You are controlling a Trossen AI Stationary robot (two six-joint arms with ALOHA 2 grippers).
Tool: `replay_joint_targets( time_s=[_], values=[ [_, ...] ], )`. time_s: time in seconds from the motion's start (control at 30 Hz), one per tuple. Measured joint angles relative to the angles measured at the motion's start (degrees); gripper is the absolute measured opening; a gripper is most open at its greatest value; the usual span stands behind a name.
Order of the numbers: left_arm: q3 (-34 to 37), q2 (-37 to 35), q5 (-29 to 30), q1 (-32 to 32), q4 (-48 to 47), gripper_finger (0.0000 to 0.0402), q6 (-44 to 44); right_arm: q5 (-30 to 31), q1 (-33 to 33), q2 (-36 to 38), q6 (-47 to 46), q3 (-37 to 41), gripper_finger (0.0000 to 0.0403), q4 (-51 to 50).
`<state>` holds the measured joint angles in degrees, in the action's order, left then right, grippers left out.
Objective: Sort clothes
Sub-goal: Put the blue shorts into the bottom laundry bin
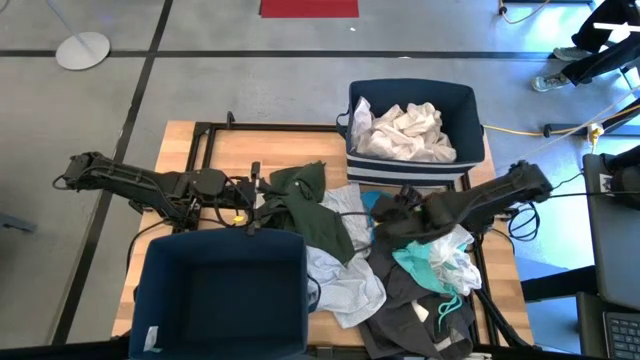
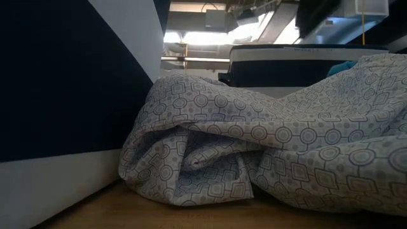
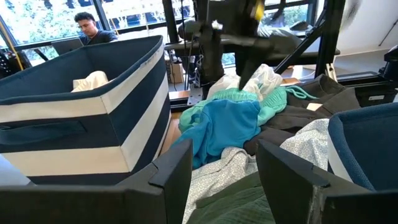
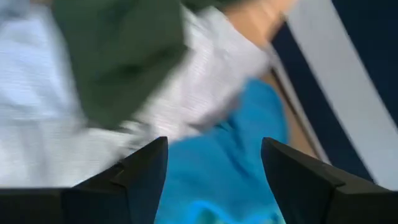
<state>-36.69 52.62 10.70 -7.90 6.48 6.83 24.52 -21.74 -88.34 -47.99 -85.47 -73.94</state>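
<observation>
Centrally in the high view, the clothes (image 1: 400, 270) lie heaped on the worktop (image 1: 225, 150), white pieces already in the upper-right bin (image 1: 470, 105). Left gripper (image 1: 262, 195) fingers spread over the olive garment (image 1: 310, 210); right gripper (image 1: 385, 215) released above the teal garment (image 4: 230, 168), grasping nothing.

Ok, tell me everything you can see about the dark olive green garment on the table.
The dark olive green garment is soft, crumpled cloth, lying loosely spread near the table's middle. It drapes over a pale patterned garment, beside the open left gripper, which holds nothing. Its lower part reaches toward the near navy bin.
</observation>
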Motion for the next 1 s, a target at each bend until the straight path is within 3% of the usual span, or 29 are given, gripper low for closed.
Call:
replay_joint_targets(
  time_s=[0.27,0.53,0.7,1.0],
  values=[
    [0.0,0.0,0.0,0.0,0.0,0.0166,0.1,1.5,3.4,-8.2,-10.5,0.1,0.0260,-12.9],
    [0.0,0.0,0.0,0.0,-0.2,0.0166,0.1,-6.7,8.3,-8.4,-9.5,9.7,0.0260,-9.6],
    [0.0,0.0,0.0,0.0,-0.2,0.0166,0.1,-11.0,9.6,-7.8,-7.8,16.5,0.0260,-2.2],
    [0.0,0.0,0.0,0.0,0.0,0.0166,0.6,-11.9,9.5,-7.7,-2.8,24.3,0.0259,8.5]
  ],
)
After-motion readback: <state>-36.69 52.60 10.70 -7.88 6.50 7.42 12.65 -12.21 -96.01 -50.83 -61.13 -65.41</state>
